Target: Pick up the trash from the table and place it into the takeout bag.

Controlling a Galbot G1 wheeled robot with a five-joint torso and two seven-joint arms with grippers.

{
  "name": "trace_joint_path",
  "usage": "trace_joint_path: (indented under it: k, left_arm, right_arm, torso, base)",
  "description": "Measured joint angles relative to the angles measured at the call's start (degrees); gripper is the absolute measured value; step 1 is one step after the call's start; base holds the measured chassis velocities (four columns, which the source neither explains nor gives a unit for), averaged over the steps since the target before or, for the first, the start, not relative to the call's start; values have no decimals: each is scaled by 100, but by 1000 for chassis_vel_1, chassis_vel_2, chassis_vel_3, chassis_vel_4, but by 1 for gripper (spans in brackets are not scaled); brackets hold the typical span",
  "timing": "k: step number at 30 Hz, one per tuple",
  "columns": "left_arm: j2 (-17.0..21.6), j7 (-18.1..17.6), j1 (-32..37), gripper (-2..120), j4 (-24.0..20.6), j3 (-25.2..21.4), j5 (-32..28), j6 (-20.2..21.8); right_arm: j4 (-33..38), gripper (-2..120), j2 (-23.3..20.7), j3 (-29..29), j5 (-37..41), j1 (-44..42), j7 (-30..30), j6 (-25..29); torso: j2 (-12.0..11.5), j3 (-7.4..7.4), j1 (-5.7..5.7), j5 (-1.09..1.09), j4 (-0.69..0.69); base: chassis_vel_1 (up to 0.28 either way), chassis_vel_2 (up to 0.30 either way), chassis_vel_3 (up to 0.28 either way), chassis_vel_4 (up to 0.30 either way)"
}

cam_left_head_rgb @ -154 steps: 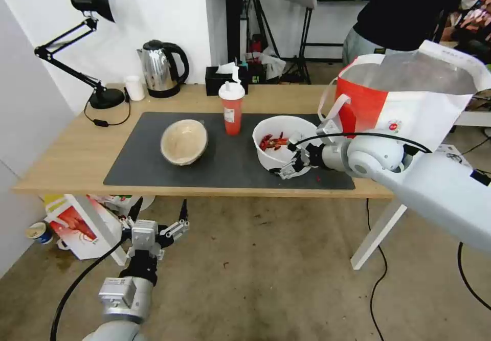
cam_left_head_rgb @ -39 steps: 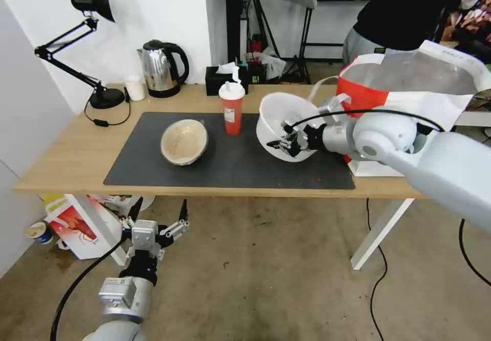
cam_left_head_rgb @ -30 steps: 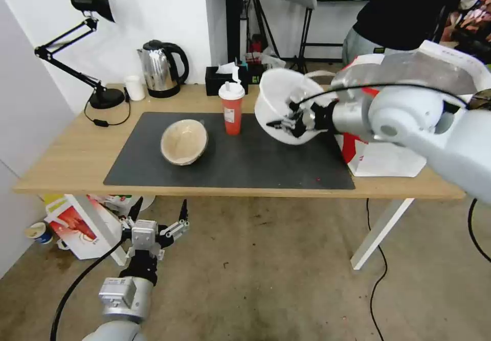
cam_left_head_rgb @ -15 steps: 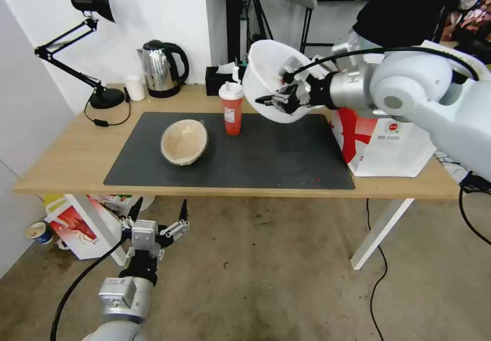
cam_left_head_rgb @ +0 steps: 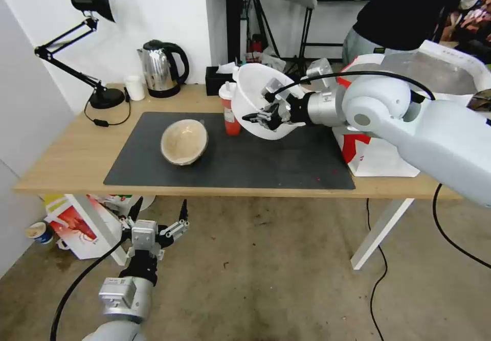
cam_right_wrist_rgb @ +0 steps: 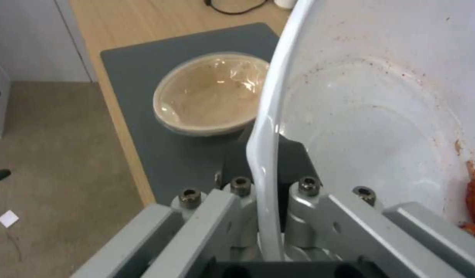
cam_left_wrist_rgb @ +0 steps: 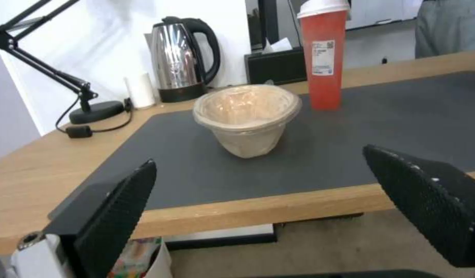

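My right gripper (cam_left_head_rgb: 267,116) is shut on the rim of the wide white bowl (cam_left_head_rgb: 255,93) and holds it tilted in the air above the dark mat (cam_left_head_rgb: 230,164), just in front of the red drink cup (cam_left_head_rgb: 228,122). In the right wrist view the rim (cam_right_wrist_rgb: 263,131) runs between the fingers, and red crayfish shells (cam_right_wrist_rgb: 474,193) lie inside. The beige bowl (cam_left_head_rgb: 184,141) sits on the mat's left part. The takeout bag (cam_left_head_rgb: 381,146) stands at the table's right end, behind my right arm. My left gripper (cam_left_head_rgb: 153,228) hangs open just in front of the table's front edge, facing the beige bowl (cam_left_wrist_rgb: 246,117) and the cup (cam_left_wrist_rgb: 324,58).
On the light-wood table (cam_left_head_rgb: 61,162), a black desk lamp (cam_left_head_rgb: 102,95), a small white cup (cam_left_head_rgb: 135,88), a steel kettle (cam_left_head_rgb: 161,70) and a black tissue box (cam_left_head_rgb: 222,79) line the back. A red-and-white box (cam_left_head_rgb: 76,226) lies on the floor. A person stands behind the bag.
My right gripper lifted the white bowl off the mat and raised it near the bag. In the last half second it moved left and a little lower. The left arm stayed still.
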Motion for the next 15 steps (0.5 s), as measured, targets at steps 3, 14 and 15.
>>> trace_joint_path:
  k: [3, 14, 15]
  left_arm:
    - [0, 0, 0, 100, 0, 0, 0, 0]
    - [0, 0, 0, 100, 0, 0, 0, 0]
    - [0, 0, 0, 100, 0, 0, 0, 0]
  right_arm:
    - [-52, 0, 88, -28, 5, 71, -3, 0]
    - [-174, 0, 318, -155, 10, 314, 7, -5]
    - [-174, 0, 317, -163, 10, 332, 9, -5]
  torso:
    - [0, 0, 0, 0, 0]
    - [0, 0, 0, 0, 0]
    - [0, 0, 0, 0, 0]
  base:
    - [0, 0, 0, 0]
    - [0, 0, 0, 0]
    - [0, 0, 0, 0]
